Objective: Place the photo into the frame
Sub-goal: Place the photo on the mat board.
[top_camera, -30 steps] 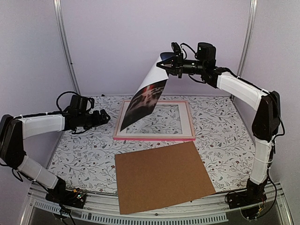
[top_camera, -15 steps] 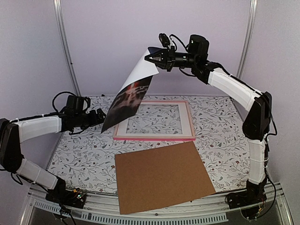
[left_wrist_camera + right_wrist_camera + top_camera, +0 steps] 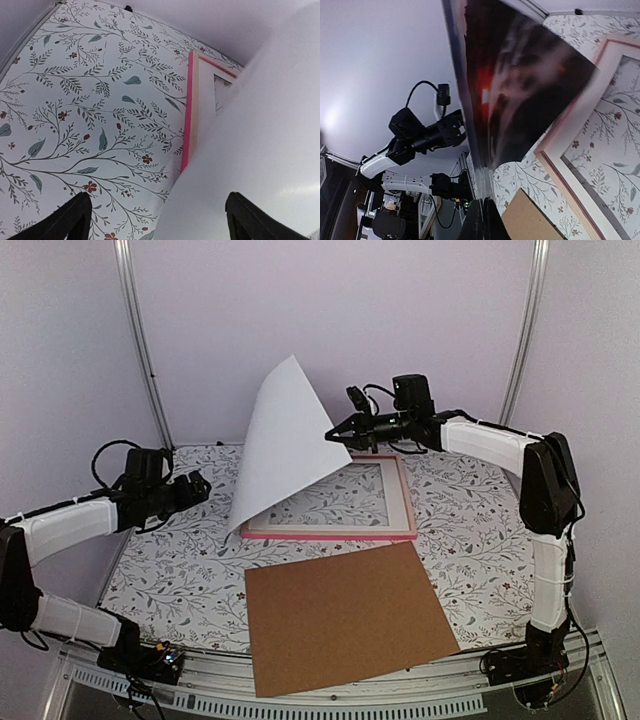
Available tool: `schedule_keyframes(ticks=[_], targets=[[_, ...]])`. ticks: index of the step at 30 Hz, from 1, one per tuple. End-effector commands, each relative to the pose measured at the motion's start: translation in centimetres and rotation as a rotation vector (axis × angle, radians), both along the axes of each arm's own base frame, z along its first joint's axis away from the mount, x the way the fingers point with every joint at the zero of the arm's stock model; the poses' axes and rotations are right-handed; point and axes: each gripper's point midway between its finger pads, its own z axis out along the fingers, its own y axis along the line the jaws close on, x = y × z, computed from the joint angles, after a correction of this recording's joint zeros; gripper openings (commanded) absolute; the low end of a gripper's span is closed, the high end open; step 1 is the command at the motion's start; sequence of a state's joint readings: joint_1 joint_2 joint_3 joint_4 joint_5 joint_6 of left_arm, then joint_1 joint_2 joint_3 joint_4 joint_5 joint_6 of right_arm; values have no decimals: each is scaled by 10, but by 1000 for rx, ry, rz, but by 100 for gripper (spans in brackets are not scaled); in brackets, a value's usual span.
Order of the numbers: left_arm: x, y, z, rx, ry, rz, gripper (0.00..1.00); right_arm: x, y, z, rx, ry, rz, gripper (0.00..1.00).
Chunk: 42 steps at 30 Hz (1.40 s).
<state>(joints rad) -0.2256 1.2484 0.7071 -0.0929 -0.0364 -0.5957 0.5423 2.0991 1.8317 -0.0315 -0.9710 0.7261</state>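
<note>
**Top view** — the right fingers (image 3: pixel 336 433) are pinching the photo (image 3: pixel 283 435) by a corner just right of picture centre, closed tight on the sheet. The photo is standing steeply with its white back facing the camera. Its peak is pointing to upper centre and its lower-left corner is dropping to the left end of the frame (image 3: pixel 330 536); I cannot tell whether that corner is touching. The frame is lying flat at picture centre on the bench (image 3: pixel 170 570), long axis running left–right, with a white mat (image 3: pixel 398 502) sitting inside it. A brown backing board (image 3: pixel 345 615) is lying lower in the picture, apart from the frame. The left fingers (image 3: pixel 203 483) are hovering at picture left, near the photo's low edge.

**Left wrist view** — two dark tips are showing near the bottom corners, spread wide with nothing gripped between them. The photo's white back is filling the right half, and the frame's pink left rail is running up the middle.

**Right wrist view** — the fingers are meeting at bottom centre on the sheet's edge. The print side is facing the frame at right.

**Judgement:** the sheet is leaning over the frame's left end, so it is needing to fold down rightward, long edge to long rail. The left arm is nearer the free corner.
</note>
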Motion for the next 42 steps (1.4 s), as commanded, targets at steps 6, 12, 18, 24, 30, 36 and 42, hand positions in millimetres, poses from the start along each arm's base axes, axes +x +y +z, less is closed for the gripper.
schedule_keyframes(ticks=[6,12,18,24,30,36,42], targets=[[2,-15,9,-93,-70,-75,96,-6,-30,-25,-163,-30,-95,0],[4,-27,-5,-134,-37,-124,96,-3,-55,-51,-289,-13,-220,0],[10,-47,-40,-183,88,-197,96,2,-76,-101,-414,54,-297,0],[21,-61,-68,-233,162,-243,95,6,-97,-138,-481,119,-342,0],[31,-66,-82,-248,197,-251,94,7,-123,-178,-562,191,-394,0],[31,-75,-93,-282,226,-287,94,-1,-141,-219,-640,257,-405,0],[30,-84,-98,-319,236,-326,88,-5,-142,-230,-638,276,-398,0]])
